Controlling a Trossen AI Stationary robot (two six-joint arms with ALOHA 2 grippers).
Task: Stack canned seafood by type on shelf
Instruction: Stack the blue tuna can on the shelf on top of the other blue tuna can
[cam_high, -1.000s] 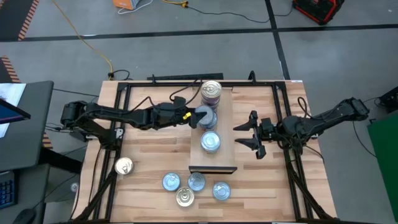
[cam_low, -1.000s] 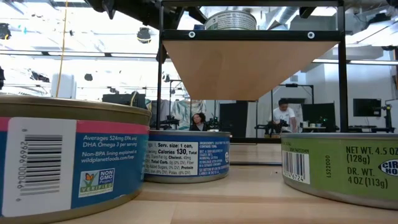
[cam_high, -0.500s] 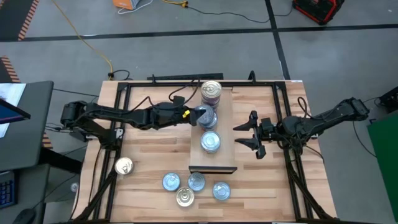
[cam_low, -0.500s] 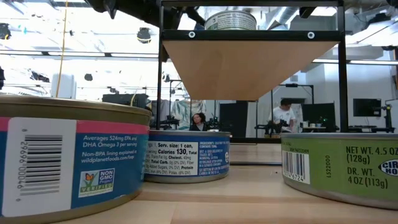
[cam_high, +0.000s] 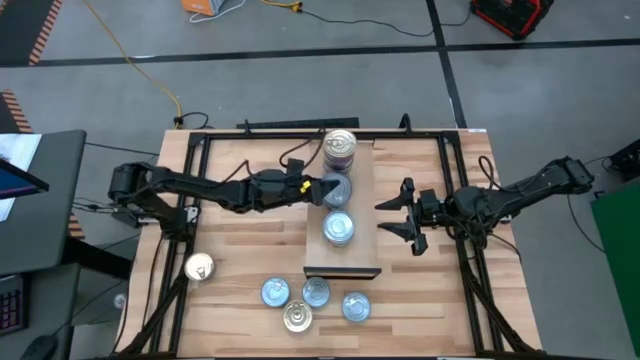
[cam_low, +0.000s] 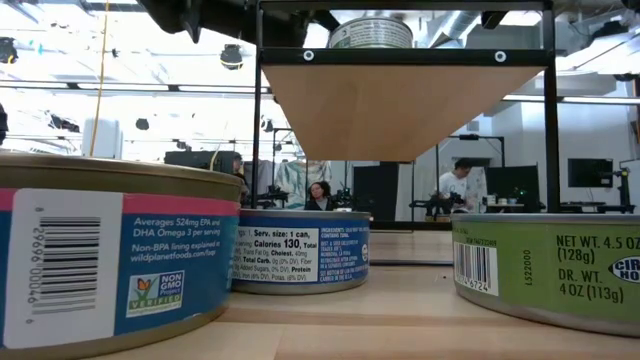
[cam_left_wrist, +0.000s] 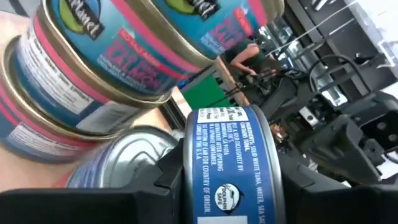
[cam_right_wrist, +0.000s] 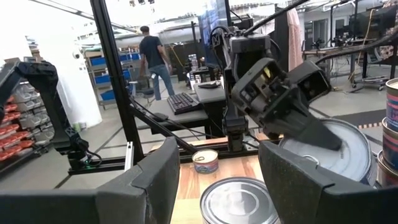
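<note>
Grey concrete floor (cam_high: 300, 90) with a yellow cable (cam_high: 150, 75); a person (cam_right_wrist: 152, 53) walks past shelving.

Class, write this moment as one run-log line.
left gripper: grips blue tin over shelf | right gripper: open, waiting beside shelf

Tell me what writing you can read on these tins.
Left tin: "Averages 524mg EPA and DHA Omega 3 per serving", "NON GMO".
Middle tin: "Calories 130".
Green tin: "NET WT. 4.5 OZ (128g)", "DR. WT. 4 OZ (113g)".
Tin in the left end effector: "COUNTRY OF ORIGIN"; the rest is blurred.
Finer print is too small to read.
</note>
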